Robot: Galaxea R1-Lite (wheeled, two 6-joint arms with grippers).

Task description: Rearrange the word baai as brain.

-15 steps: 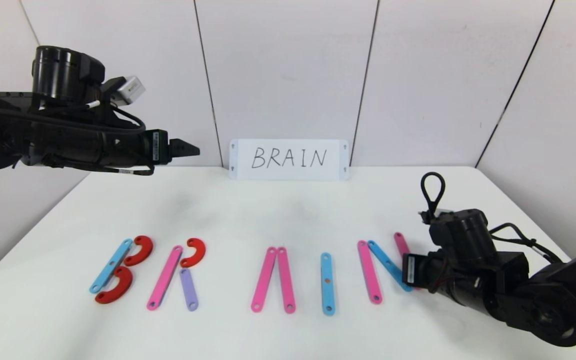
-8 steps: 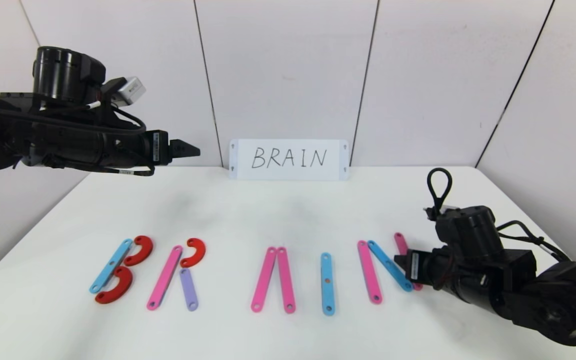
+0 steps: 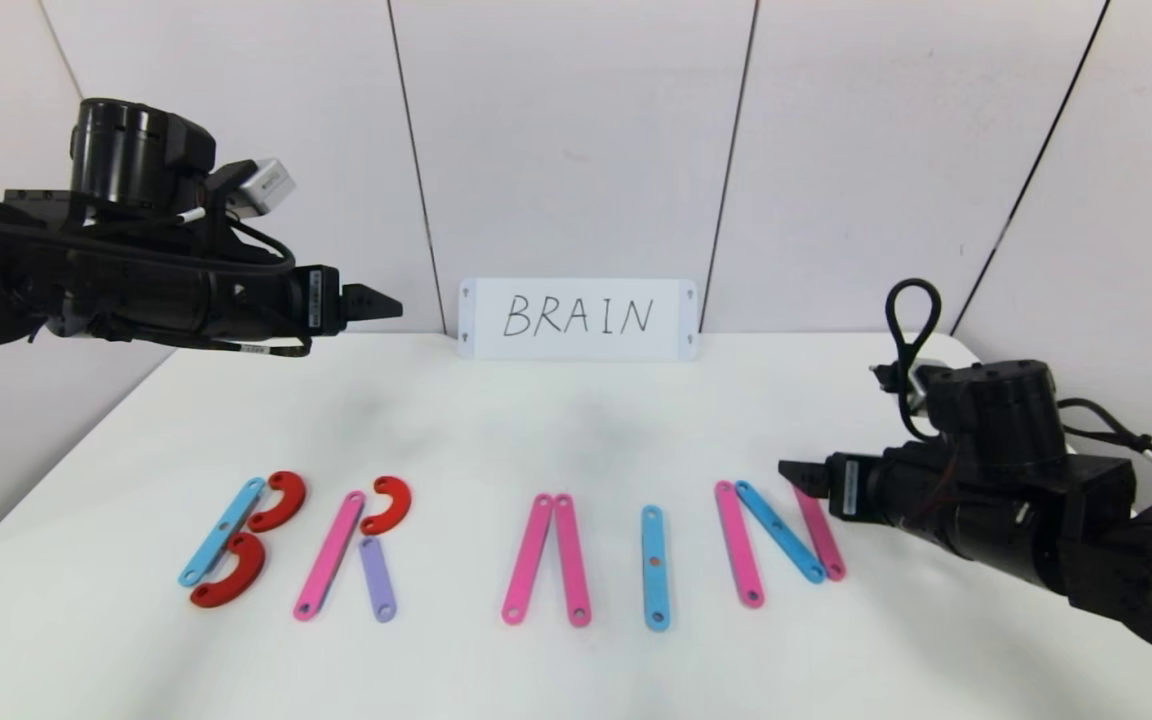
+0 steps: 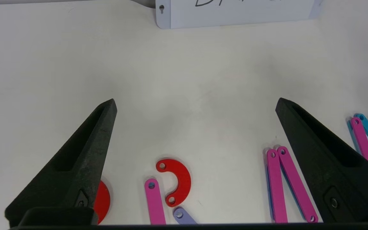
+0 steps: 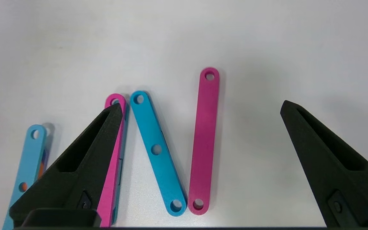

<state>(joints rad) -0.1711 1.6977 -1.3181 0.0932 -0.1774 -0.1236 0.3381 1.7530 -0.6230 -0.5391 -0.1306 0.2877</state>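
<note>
The word lies in a row on the white table point(image 3: 576, 420). B is a blue strip point(image 3: 222, 531) with two red half-rings point(image 3: 279, 500). R is a pink strip point(image 3: 329, 555), a red half-ring point(image 3: 388, 504) and a purple strip point(image 3: 377, 579). A is two pink strips point(image 3: 550, 558). I is one blue strip point(image 3: 654, 566). N is pink point(image 3: 739, 543), blue point(image 3: 779, 531) and pink point(image 3: 822, 545). My right gripper point(image 3: 794, 475) hovers open and empty over the N's right pink strip point(image 5: 204, 143). My left gripper point(image 3: 381, 302) is open and empty, raised at the back left.
A white card point(image 3: 577, 318) with handwritten BRAIN leans on the back wall. The left wrist view shows the R's red half-ring point(image 4: 175, 182) and the A's strips point(image 4: 286, 185) below my open left gripper point(image 4: 196, 101). The table's front edge is near the letters.
My right gripper has risen and drawn back to the right, uncovering the lower end of the N's right pink strip. The left arm has barely moved.
</note>
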